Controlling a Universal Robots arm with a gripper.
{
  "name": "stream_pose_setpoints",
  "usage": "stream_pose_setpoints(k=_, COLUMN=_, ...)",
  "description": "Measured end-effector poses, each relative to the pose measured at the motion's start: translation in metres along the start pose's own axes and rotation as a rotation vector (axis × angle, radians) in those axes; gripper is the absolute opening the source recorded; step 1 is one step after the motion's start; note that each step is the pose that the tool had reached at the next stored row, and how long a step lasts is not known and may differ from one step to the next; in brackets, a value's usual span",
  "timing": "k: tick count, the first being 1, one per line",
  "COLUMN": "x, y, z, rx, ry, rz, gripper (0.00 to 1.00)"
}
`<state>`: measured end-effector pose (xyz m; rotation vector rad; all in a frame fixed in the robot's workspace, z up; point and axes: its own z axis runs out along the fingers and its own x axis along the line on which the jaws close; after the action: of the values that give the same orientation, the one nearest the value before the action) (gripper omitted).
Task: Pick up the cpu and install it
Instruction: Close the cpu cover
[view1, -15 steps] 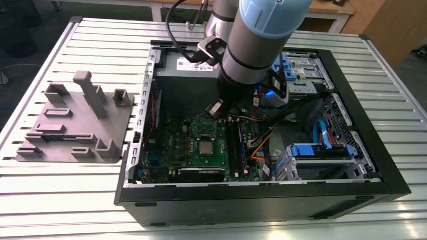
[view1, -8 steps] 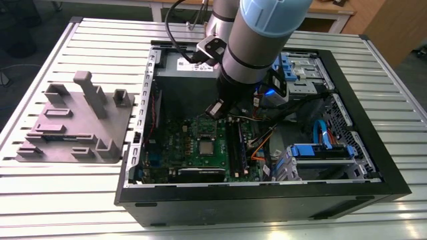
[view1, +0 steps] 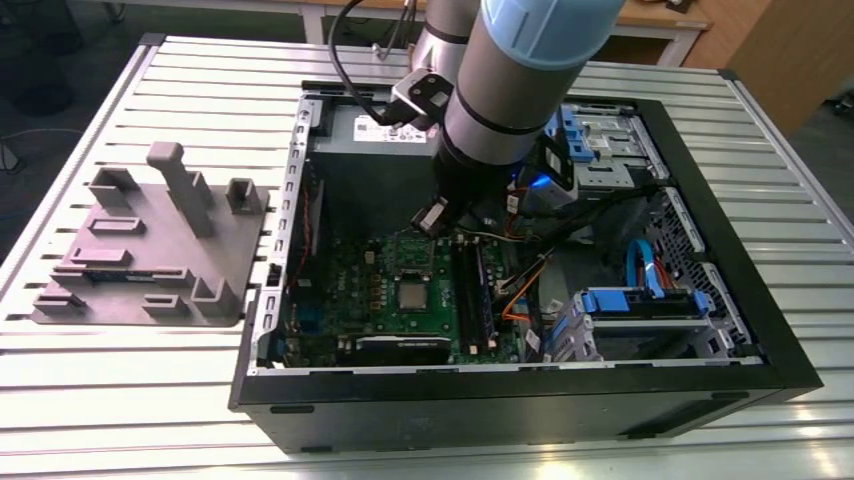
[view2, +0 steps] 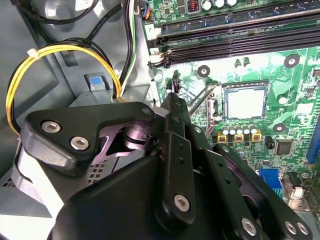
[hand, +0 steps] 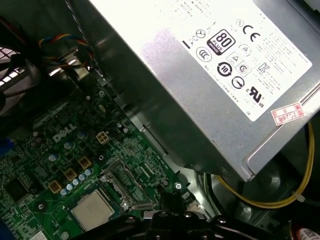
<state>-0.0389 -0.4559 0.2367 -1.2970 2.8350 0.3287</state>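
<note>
Cpu (view2: 244, 101): seated flat in motherboard socket, just beyond the tip of the hand (view2: 172, 100); fingers together, empty.

The cpu (view1: 416, 296) (view2: 245, 101) (hand: 93, 209) is seen as a flat silver square. It appears seated in the socket (view2: 244, 86), lying level.

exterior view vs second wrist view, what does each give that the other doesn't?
Exterior view alone: the grey plastic tray on the slatted table, beside the whole open PC case, with the arm reaching into it.

Second wrist view alone: the hand close up, and the yellow cable loop against the case wall.

Both: the green motherboard with the cpu lying in its socket.
</note>
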Motion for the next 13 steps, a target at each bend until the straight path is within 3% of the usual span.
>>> stream_pose_setpoints(k=13, x=-0.0003, y=0.0008, z=-0.0026, rx=-0.0028, ry=0.0054, rz=-0.029, gripper=0.1)
